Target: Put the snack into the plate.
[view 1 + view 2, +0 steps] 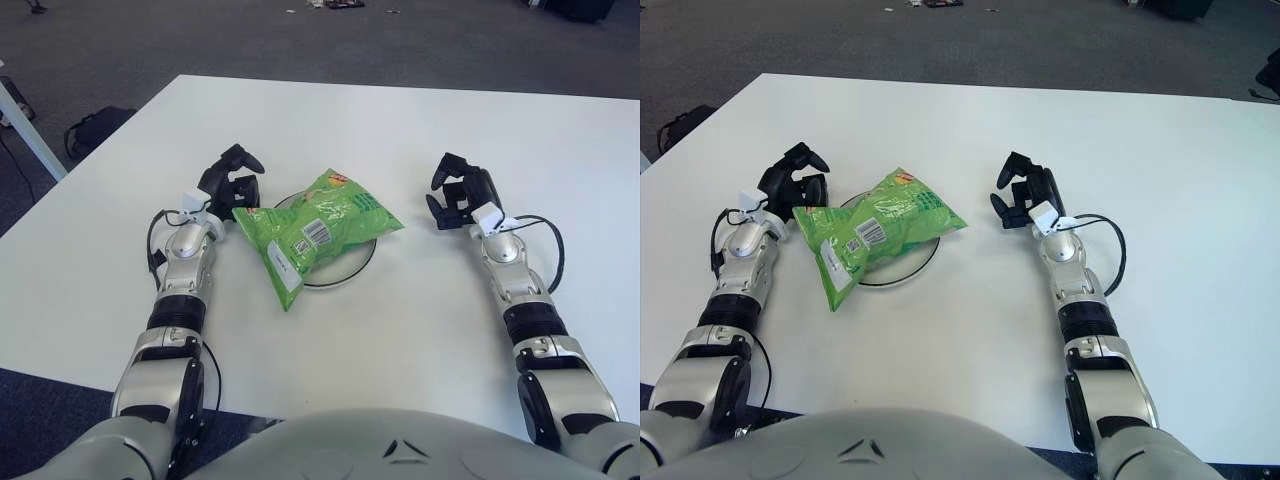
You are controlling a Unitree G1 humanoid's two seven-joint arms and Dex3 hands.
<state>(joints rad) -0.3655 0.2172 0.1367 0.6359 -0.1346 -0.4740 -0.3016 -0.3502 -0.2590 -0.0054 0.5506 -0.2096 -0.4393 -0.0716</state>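
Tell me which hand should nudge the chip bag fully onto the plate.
Left, probably. The left hand is right at the chip bag, whose near end overhangs the plate; the right hand sits apart, empty.

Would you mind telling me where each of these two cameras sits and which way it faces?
Left eye view: on the head, looking forward and down at the white table; both forearms show, left hand, right hand.
Right eye view: beside it, slightly rightward, same aim; same arms and torso edge.
Shared: the green snack bag lying across the plate, between the two hands, the left one at the bag's corner.
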